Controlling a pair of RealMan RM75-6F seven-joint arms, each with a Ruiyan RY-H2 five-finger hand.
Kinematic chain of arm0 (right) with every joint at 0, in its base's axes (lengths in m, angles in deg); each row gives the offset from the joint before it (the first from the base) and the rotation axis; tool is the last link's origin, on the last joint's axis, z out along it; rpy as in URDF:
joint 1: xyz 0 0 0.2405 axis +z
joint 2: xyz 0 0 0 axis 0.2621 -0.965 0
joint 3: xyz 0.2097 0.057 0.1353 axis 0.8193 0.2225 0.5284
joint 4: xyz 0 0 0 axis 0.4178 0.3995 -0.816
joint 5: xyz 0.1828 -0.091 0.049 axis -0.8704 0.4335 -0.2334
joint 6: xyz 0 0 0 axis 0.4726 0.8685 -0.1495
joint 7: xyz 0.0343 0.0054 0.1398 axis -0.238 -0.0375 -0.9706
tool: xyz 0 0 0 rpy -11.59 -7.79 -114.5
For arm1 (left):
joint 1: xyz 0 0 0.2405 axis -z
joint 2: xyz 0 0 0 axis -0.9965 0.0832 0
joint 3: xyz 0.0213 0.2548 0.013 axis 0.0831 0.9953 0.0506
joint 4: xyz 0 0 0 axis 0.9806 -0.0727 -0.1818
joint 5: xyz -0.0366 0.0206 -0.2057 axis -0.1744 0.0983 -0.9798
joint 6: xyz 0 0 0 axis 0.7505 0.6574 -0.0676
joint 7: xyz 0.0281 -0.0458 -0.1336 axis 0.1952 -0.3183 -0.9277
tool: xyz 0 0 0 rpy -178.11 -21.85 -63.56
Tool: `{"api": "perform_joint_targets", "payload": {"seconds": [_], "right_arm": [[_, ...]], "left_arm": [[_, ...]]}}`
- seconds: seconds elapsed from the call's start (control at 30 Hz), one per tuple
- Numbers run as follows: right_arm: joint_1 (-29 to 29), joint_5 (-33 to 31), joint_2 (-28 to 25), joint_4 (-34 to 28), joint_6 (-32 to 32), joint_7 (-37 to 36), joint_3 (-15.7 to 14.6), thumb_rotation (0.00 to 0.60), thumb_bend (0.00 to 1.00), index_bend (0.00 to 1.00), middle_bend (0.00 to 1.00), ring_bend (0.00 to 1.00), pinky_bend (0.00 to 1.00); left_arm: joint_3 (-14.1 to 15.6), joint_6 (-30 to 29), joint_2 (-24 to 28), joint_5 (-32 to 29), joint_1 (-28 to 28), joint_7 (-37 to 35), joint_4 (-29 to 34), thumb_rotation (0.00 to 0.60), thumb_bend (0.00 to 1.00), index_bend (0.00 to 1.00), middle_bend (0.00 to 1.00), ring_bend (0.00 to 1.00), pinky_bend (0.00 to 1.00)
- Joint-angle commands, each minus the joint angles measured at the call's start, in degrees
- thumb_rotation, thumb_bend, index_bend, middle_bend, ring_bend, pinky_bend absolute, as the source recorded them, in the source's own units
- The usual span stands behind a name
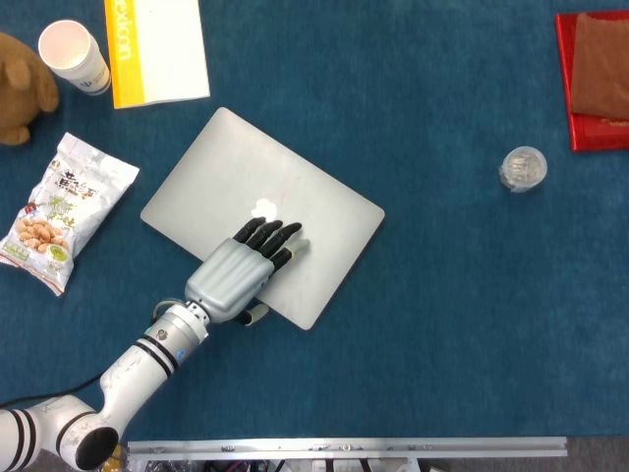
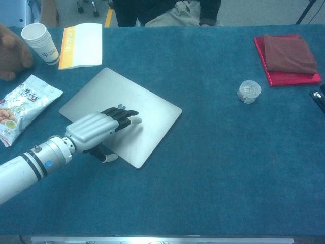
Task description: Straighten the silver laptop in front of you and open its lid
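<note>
The silver laptop (image 1: pixel 262 213) is seen lying askew on the blue counter (image 1: pixel 442 324) with its lid closed, the left hand (image 1: pixel 241 270) laid flat, apparently gripping nothing, on it, so straightening and opening remain undone.

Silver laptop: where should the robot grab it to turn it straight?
Probably by pressing flat on the lid rather than gripping. The silver laptop lies closed, thin and skewed, one corner toward the robot. The left hand already lies over the lid near that edge. Coming from above, palm down, then pushing a corner sideways should turn it.
</note>
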Motion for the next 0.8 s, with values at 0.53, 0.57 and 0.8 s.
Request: {"api": "perform_joint_targets", "payload": {"seconds": [0.53, 0.57, 0.8], "right_arm": [[-0.6, -0.2, -0.4, 0.5, 0.5, -1.0, 0.1, 0.600, 0.28, 0.09, 0.08, 0.05, 0.15], [-0.6, -0.1, -0.4, 0.5, 0.5, -1.0, 0.1, 0.600, 0.28, 0.09, 0.08, 0.05, 0.15], [-0.7, 0.0, -0.3, 0.5, 0.7, -1.0, 0.0, 0.600, 0.29, 0.09, 0.08, 0.05, 0.15]], "left_arm": [[-1.5, 1.4, -3.1, -2.6, 2.1, 1.3, -0.6, 0.600, 0.25, 0.00, 0.00, 0.00, 0.00], [-1.7, 1.6, -3.4, -2.8, 2.4, 1.4, -0.7, 0.600, 0.25, 0.00, 0.00, 0.00, 0.00], [-2.7, 2.2, -5.0, -4.0, 3.7, 2.0, -1.3, 0.600, 0.25, 0.00, 0.00, 0.00, 0.00]]}}
